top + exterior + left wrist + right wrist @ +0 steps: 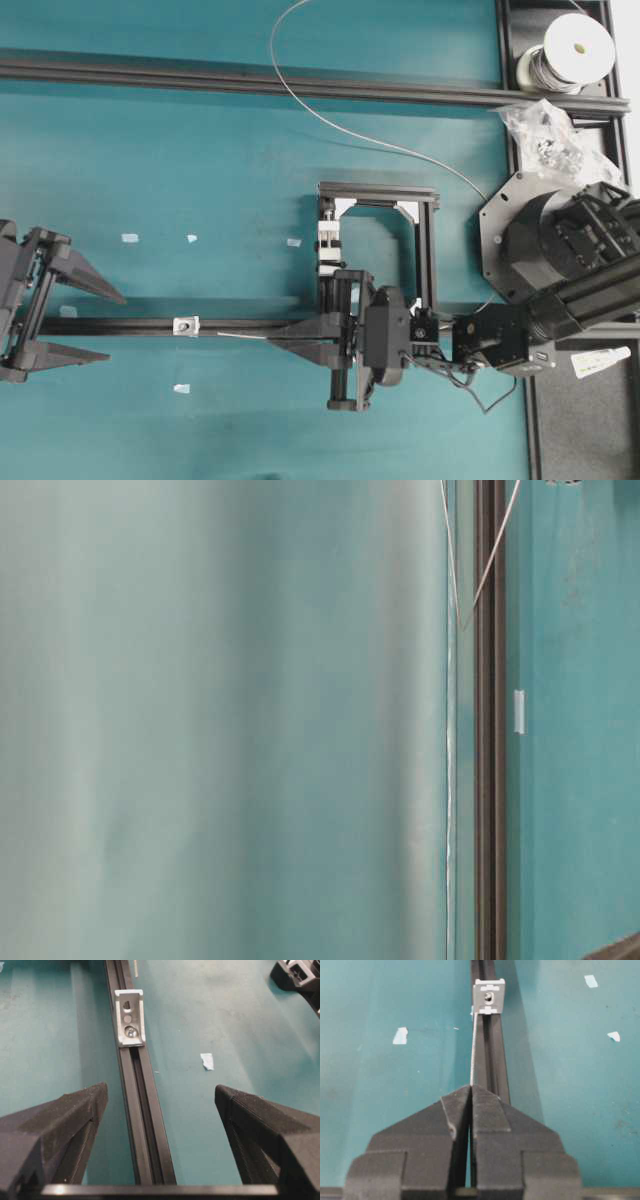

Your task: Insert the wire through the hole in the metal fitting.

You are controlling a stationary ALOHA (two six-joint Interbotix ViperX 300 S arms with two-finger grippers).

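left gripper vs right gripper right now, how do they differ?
The left gripper is wide open and holds nothing; the right gripper is shut on the wire. The left gripper sits back from the metal fitting, straddling the black rail; the right gripper aims the wire's free end at the fitting. Both point along the rail toward the fitting.

The metal fitting point(186, 324) sits on the rail point(120, 326), between the left end effector point(100, 325) at the overhead view's left and the right end effector point(285, 339); the wire point(240, 336) reaches from the right end effector toward the fitting; the spool point(572, 52) lies at the bench's point(200, 180) far right corner.
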